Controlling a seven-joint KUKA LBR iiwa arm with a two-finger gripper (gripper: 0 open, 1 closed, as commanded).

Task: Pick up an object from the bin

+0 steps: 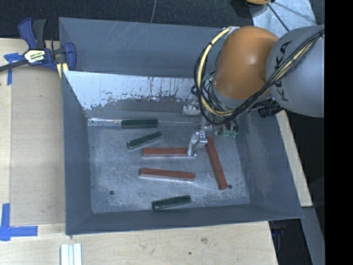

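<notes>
My gripper (199, 139) hangs low over the right part of the bin floor, under the arm's orange cover. Its tip is at the right end of a flat red-brown stick (164, 152) lying crosswise. The upper end of a second red-brown stick (217, 164), which slants down to the right, lies just beside the gripper. A third red-brown stick (167, 174) lies a little lower, toward the front. A dark green stick (144, 140) lies to the left of the gripper. Whether anything is gripped is hidden.
Another dark green stick (139, 123) lies along the back wall, and a third one (171, 202) lies near the front wall. The arm and its cables cover the bin's back right corner. The left part of the floor is bare.
</notes>
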